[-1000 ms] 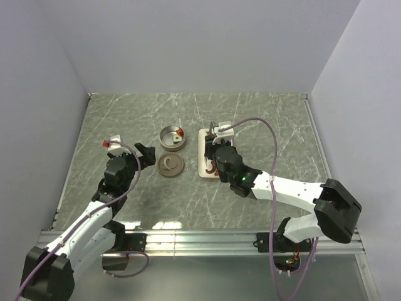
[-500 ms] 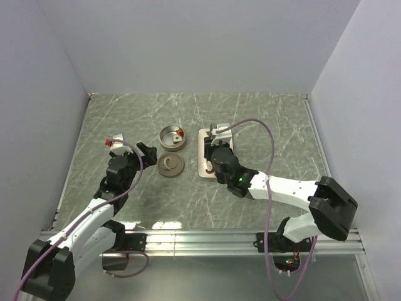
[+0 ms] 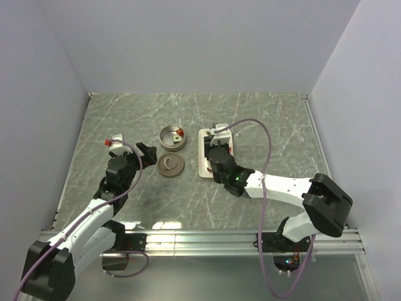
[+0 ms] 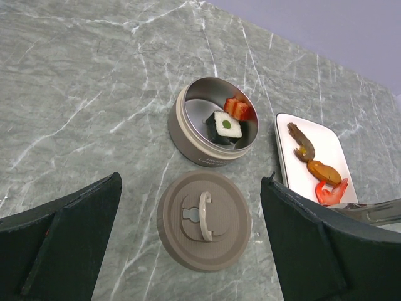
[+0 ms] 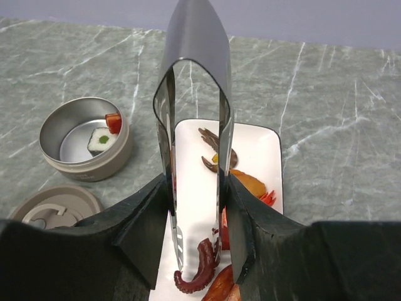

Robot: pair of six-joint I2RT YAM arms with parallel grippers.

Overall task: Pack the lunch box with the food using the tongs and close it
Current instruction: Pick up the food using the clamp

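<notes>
The round lunch box [image 3: 173, 138] [image 4: 213, 128] [image 5: 84, 147] stands open, with a dark-and-white cube [image 4: 224, 127] and a red piece [image 4: 238, 108] of food in it. Its brown lid [image 3: 170, 165] [image 4: 203, 219] lies flat just in front of it. My left gripper [image 3: 145, 153] [image 4: 189, 243] hangs open just left of the lid, touching nothing. My right gripper [image 3: 216, 160] [image 5: 195, 241] is shut on the shiny metal tongs [image 5: 224, 150] [image 4: 376, 212]. The tong tips straddle a dark red tentacle piece [image 5: 200, 269] at the near end of the plate. Their arms stand apart.
The white rectangular plate [image 3: 205, 141] [image 4: 326, 147] [image 5: 257, 150] lies right of the tin. On it are a dark brown piece [image 5: 216, 150], an orange piece [image 5: 247, 182] and a red shrimp [image 5: 268, 197]. Grey walls enclose the marble table [image 3: 269, 125] on three sides.
My right gripper with the tongs has shifted slightly left over the plate's near end. The left gripper has edged a little and stays open.
</notes>
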